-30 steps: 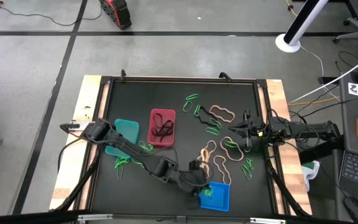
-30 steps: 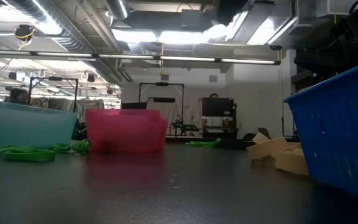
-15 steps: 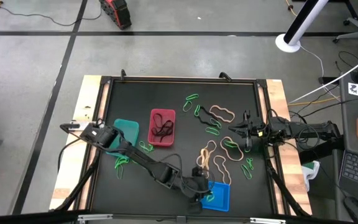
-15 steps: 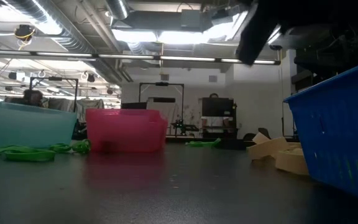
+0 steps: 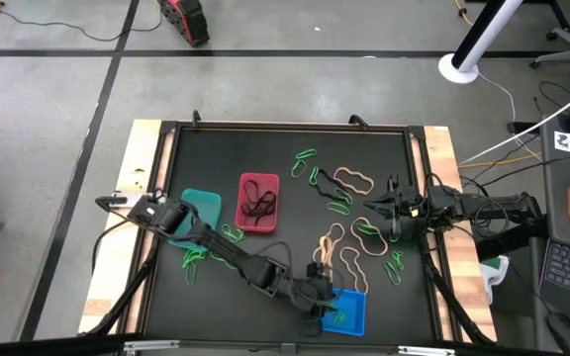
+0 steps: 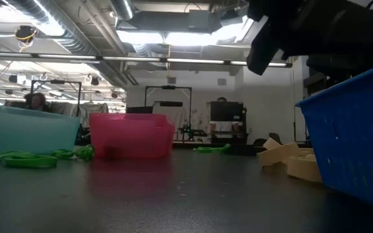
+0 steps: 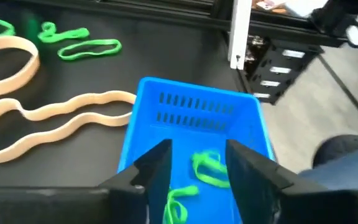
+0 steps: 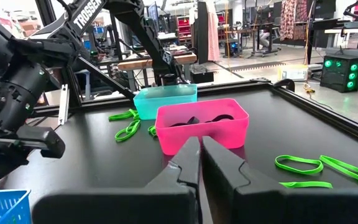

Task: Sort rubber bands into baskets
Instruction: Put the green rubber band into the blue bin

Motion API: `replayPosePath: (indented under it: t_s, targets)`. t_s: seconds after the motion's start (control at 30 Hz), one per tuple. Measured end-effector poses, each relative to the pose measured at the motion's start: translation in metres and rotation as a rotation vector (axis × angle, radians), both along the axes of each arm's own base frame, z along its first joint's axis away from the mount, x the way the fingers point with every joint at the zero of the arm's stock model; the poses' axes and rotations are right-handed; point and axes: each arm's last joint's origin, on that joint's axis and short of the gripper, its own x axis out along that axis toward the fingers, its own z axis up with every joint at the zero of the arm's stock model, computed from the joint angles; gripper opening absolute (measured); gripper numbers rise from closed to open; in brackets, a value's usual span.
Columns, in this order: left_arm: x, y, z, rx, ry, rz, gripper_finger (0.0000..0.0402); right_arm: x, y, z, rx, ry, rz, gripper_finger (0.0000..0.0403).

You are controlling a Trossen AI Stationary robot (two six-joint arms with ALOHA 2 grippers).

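L pincer [image 7: 197,171] hangs over the blue basket [image 7: 194,118] at the table's near edge, fingers spread apart w/ nothing between them. Green bands [image 7: 207,169] lie loose on the basket floor right below the gap. In the high view the L pincer [image 5: 327,305] sits at the blue basket [image 5: 349,314], arm stretched across from the table's left side.

Just beside the blue basket: tan bands [image 7: 55,121] on the black table [image 5: 216,148]; more green bands [image 7: 89,48] further out.

R pincer [image 8: 201,155] has its fingers pressed together, holding nothing, low over the table's right side near tan and green bands [image 5: 364,232]. R pincer [image 5: 392,210] points toward table centre.

Red basket [image 5: 258,203] near mid-table w/ black bands [image 5: 257,206] inside; teal basket [image 5: 198,213] just left of it, green bands [image 5: 194,259] on the table next to it. Scattered green and tan loops [image 5: 330,183] right of centre.

Writing: "TROSSEN" reads on an arm link [image 8: 91,14] in the R wrist view.
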Motion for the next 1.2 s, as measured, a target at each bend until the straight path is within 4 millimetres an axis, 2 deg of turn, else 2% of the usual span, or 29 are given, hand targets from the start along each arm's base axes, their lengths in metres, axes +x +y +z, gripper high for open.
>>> replayPosePath:
  t_s: [0.13,0.3,0.57,0.7,0.83,0.97,1.07,1.2]
  targets:
    - [-0.006,0.005,0.012,-0.009,0.063,-0.039,0.0163,0.0,0.0,0.0,0.0,0.0,0.0,0.0019]
    - [-0.02,0.013,0.042,-0.002,0.123,-0.041,0.0159,0.0,0.0,0.0,0.0,0.0,0.0,0.0019]
    - [-0.069,0.033,0.099,-0.02,0.333,0.044,0.0143,0.0,0.0,0.0,0.0,0.0,0.0,0.0019]
    - [-0.095,0.038,0.113,-0.001,0.46,0.082,0.0141,0.0,0.0,0.0,0.0,0.0,0.0,0.0019]
    - [-0.119,0.04,0.117,0.028,0.603,0.137,0.0141,0.0,0.0,0.0,0.0,0.0,0.0,0.0019]
    - [-0.139,0.04,0.111,0.082,0.768,0.211,0.0141,0.0,0.0,0.0,0.0,0.0,0.0,0.0019]
    - [-0.149,0.039,0.103,0.112,0.846,0.259,0.0141,0.0,0.0,0.0,0.0,0.0,0.0,0.0019]
    - [-0.159,0.04,0.08,0.164,0.928,0.292,0.0141,0.0,0.0,0.0,0.0,0.001,0.0,0.0019]
